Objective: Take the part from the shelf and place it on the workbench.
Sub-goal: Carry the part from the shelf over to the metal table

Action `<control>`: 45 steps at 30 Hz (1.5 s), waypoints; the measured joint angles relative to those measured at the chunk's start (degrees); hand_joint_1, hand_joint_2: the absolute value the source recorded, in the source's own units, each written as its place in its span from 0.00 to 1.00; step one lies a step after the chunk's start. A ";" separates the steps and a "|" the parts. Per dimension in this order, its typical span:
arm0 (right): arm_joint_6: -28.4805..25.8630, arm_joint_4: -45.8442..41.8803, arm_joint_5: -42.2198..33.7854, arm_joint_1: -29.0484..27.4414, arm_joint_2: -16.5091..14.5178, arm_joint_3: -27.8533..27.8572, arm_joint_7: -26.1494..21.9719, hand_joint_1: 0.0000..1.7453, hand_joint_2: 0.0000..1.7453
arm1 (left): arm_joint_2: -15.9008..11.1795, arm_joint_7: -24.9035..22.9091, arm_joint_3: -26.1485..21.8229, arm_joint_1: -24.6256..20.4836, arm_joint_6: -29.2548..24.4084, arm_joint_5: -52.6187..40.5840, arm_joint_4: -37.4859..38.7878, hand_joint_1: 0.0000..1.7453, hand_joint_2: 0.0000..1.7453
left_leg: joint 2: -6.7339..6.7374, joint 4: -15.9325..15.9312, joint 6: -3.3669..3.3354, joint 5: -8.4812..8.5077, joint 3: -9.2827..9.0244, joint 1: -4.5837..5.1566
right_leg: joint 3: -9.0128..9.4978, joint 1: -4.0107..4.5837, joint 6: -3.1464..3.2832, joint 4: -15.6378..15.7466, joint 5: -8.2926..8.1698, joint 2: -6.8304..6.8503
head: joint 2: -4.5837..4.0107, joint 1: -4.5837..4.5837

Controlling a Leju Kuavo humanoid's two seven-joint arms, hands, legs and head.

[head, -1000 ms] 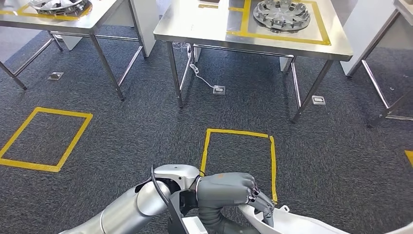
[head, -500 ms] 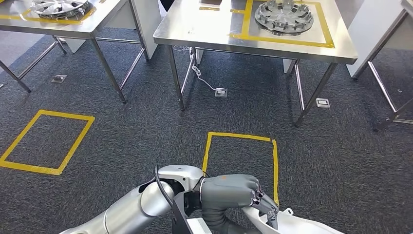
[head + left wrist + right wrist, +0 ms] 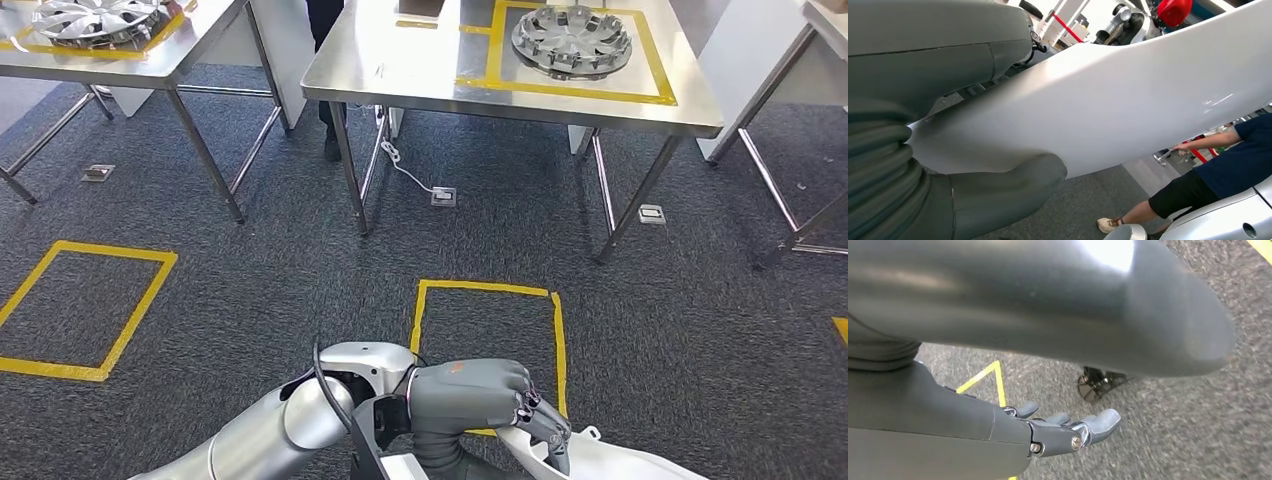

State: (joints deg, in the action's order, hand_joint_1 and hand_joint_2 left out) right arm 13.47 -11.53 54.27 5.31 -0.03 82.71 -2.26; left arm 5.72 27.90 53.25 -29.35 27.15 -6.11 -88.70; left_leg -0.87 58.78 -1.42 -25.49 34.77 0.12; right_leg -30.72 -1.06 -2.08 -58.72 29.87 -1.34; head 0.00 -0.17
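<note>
I see dark grey carpet (image 3: pixel 250 270) ahead of me, marked with yellow tape squares; one square (image 3: pixel 487 340) lies just in front of my left hand, another (image 3: pixel 80 310) off to the left. Beyond it stands a steel worktop (image 3: pixel 400 60) with a yellow-taped zone holding a silver wheel cover (image 3: pixel 572 40). A second worktop (image 3: pixel 200 30) to the left carries another wheel cover (image 3: pixel 95 18). A white cable (image 3: pixel 400 165) trails down to a floor socket (image 3: pixel 444 197) under the near worktop, and a person's dark legs (image 3: pixel 325 60) stand behind it. In the left wrist view a person in a dark shirt and shorts (image 3: pixel 1218 170) stands close by.

My left hand (image 3: pixel 470 395) grips the white part (image 3: pixel 600 462), fingers curled over its edge, low at my front. The part (image 3: pixel 1108 105) is a smooth, glossy, curved white panel. My right hand (image 3: pixel 1048 432) hangs above the carpet with fingers extended, holding nothing.
</note>
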 joint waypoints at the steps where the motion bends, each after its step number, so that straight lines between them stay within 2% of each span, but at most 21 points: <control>1: 0.00 0.00 -0.02 0.07 -0.01 0.00 -0.01 0.00 0.00 | 0.10 0.01 0.01 -0.04 0.00 -0.02 -0.07 1.00 1.00 | 0.18 -0.24 -0.36 -0.10 -0.34 -0.14 | -0.78 0.00 -0.27 -1.78 0.90 0.23 | 0.00 0.13; 4: -0.24 -0.01 -0.34 0.15 -0.03 0.05 0.02 0.00 0.00 | 0.27 -0.01 0.13 -0.02 0.00 -0.16 -0.02 1.00 1.00 | 0.71 -0.42 -0.99 -0.77 -1.07 -0.17 | -7.00 0.02 -0.74 -12.40 4.88 0.66 | 0.00 0.50; 6: -0.61 -0.01 -0.74 0.01 -0.04 0.24 0.09 0.00 0.00 | 0.32 -0.03 0.25 0.00 0.00 -0.30 0.07 1.00 1.00 | 0.85 -0.36 -0.98 -1.33 -1.58 -0.13 | -10.00 0.01 -0.84 -15.64 4.35 0.73 | 0.00 0.55; 7: -0.75 -0.01 -0.92 -0.05 -0.05 0.40 0.11 0.00 0.00 | 0.39 -0.05 0.29 -0.04 0.00 -0.34 0.09 1.00 1.00 | 0.89 -0.30 -0.89 -1.66 -1.97 -0.13 | -9.85 0.00 -0.81 -13.95 2.33 0.83 | 0.00 0.58; 9: -0.85 -0.01 -1.19 -0.06 -0.05 0.74 0.08 0.00 0.00 | 0.63 -0.08 0.40 -0.25 0.02 -0.38 0.09 1.00 1.00 | 1.02 -0.10 -0.53 -2.51 -2.82 -0.09 | -7.04 0.05 -0.60 -6.32 -2.73 1.47 | 0.00 0.66; 11: -0.85 -0.01 -1.33 0.06 -0.05 0.92 0.04 0.00 0.00 | 0.82 -0.12 0.51 -0.52 0.02 -0.38 0.09 1.00 1.00 | 1.11 0.12 0.07 -3.26 -3.25 0.18 | -4.82 0.34 0.07 -0.91 -4.75 2.05 | 0.00 0.75; 13: -0.85 -0.01 -1.39 0.09 -0.06 0.98 0.09 0.00 0.00 | 0.90 -0.15 0.69 -0.66 0.02 -0.38 0.08 1.00 1.00 | 1.23 0.04 0.69 -3.65 -3.47 0.35 | -4.57 0.63 0.91 -0.09 -4.30 1.98 | 0.00 0.76; 16: -0.84 -0.01 -1.39 0.04 -0.06 1.03 0.16 0.00 0.00 | 1.04 -0.14 0.97 -0.82 0.02 -0.38 0.04 1.00 1.00 | 1.33 1.78 1.68 -4.88 -3.00 0.23 | -3.95 0.29 2.03 0.19 -3.97 1.70 | 0.00 0.63; 19: -0.93 -0.01 -1.07 0.10 -0.06 1.03 0.52 0.00 0.00 | 0.92 -0.11 1.19 -0.87 0.03 -0.36 0.07 1.00 1.00 | 1.18 12.18 2.30 -8.94 2.58 0.05 | -3.05 0.21 2.77 0.27 -3.29 1.53 | 0.00 0.38; 21: -1.02 -0.01 -0.70 0.02 -0.06 1.03 0.98 0.00 0.00 | 0.76 -0.12 1.32 -0.82 0.05 -0.32 0.09 1.00 1.00 | 1.17 16.95 2.36 -9.27 6.09 0.01 | -2.35 0.23 2.75 0.25 -2.69 1.31 | 0.00 0.36; 22: -1.04 -0.01 -0.60 -0.02 -0.06 1.03 1.11 0.00 0.00 | 0.73 -0.12 1.37 -0.82 0.06 -0.29 0.08 1.00 1.00 | 1.16 16.08 2.27 -7.68 6.27 0.01 | -1.91 0.23 2.67 0.24 -2.38 1.18 | 0.00 0.34; 24: -1.06 -0.01 -0.47 -0.03 -0.11 1.03 1.28 0.00 0.00 | 0.72 -0.13 1.45 -0.89 0.08 -0.22 0.08 1.00 1.00 | 1.10 8.82 1.82 -2.53 3.84 0.04 | -0.93 0.23 2.40 0.23 -1.67 0.90 | 0.00 0.28; 26: -1.08 -0.01 -0.32 0.08 -0.21 1.03 1.47 0.00 0.00 | 0.73 -0.14 1.55 -1.01 0.12 -0.04 0.08 1.00 1.00 | 0.90 2.12 1.24 0.08 1.22 0.18 | -0.52 0.36 1.80 0.21 -0.95 0.66 | 0.00 0.23; 31: -1.06 -0.01 0.15 0.09 -0.32 1.01 1.79 0.00 0.00 | 0.88 -0.17 1.88 -1.17 0.20 0.55 0.03 1.00 1.00 | 0.60 -0.48 -0.60 -0.63 -0.86 0.09 | -0.47 0.32 -0.07 -1.77 -0.70 0.73 | 0.00 0.40; 33: -1.03 -0.01 0.19 0.27 -0.36 1.01 1.81 0.00 0.00 | 0.93 -0.20 1.96 -1.32 0.20 0.61 0.02 1.00 1.00 | 0.68 -0.63 -1.02 -1.10 -1.80 -0.02 | -3.35 0.22 -0.42 -7.09 1.86 0.91 | 0.00 0.66; 35: -1.07 -0.01 0.23 0.24 -0.36 1.01 1.82 0.00 0.00 | 0.92 -0.26 2.03 -1.33 0.20 0.61 0.06 1.00 1.00 | 0.71 -0.60 -1.17 -1.72 -2.21 0.04 | -8.02 0.20 -0.62 -13.84 4.48 0.95 | 0.00 0.76; 36: -1.08 -0.01 0.27 0.12 -0.36 1.01 1.83 0.00 0.00 | 0.91 -0.31 2.05 -1.29 0.20 0.61 0.08 1.00 1.00 | 0.69 -0.59 -1.15 -2.07 -2.53 0.06 | -9.62 0.19 -0.67 -15.42 4.48 0.96 | 0.00 0.79; 38: -1.08 -0.01 0.33 -0.08 -0.36 1.01 1.84 0.00 0.00 | 0.90 -0.33 2.09 -1.27 0.20 0.61 0.08 1.00 1.00 | 0.63 -0.56 -0.94 -2.93 -3.61 0.05 | -9.66 0.17 -0.56 -12.23 0.89 1.02 | 0.00 0.83; 40: -1.05 -0.01 0.35 -0.12 -0.36 1.01 1.83 0.00 0.00 | 0.89 -0.33 2.10 -1.28 0.20 0.62 0.09 1.00 1.00 | 0.67 -0.52 -0.51 -3.95 -4.83 0.11 | -7.02 0.26 -0.32 -4.31 -3.88 1.29 | 0.00 0.86; 42: -1.02 -0.01 0.37 -0.06 -0.36 0.99 1.83 0.00 0.00 | 0.88 -0.33 2.14 -1.31 0.21 0.62 0.08 1.00 1.00 | 0.73 -0.53 0.15 -4.77 -5.42 0.24 | -5.51 0.60 0.31 -0.06 -5.08 1.61 | 0.00 0.89; 45: -1.02 -0.01 0.37 -0.18 -0.36 0.98 1.84 0.00 0.00 | 0.90 -0.32 2.20 -1.35 0.22 0.61 0.02 1.00 1.00 | 0.74 0.46 1.19 -5.11 -5.95 0.25 | -4.52 0.69 1.75 0.41 -4.44 1.55 | 0.00 0.87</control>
State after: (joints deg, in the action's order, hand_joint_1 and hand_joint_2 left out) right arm 12.45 -11.54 54.64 5.13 -0.39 83.69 -0.41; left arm 6.61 27.58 55.45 -30.70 27.36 -5.50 -88.68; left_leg -0.12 59.24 -0.24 -30.60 28.82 0.37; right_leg -35.23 -0.37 -0.33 -58.31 25.44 0.21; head 0.00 0.71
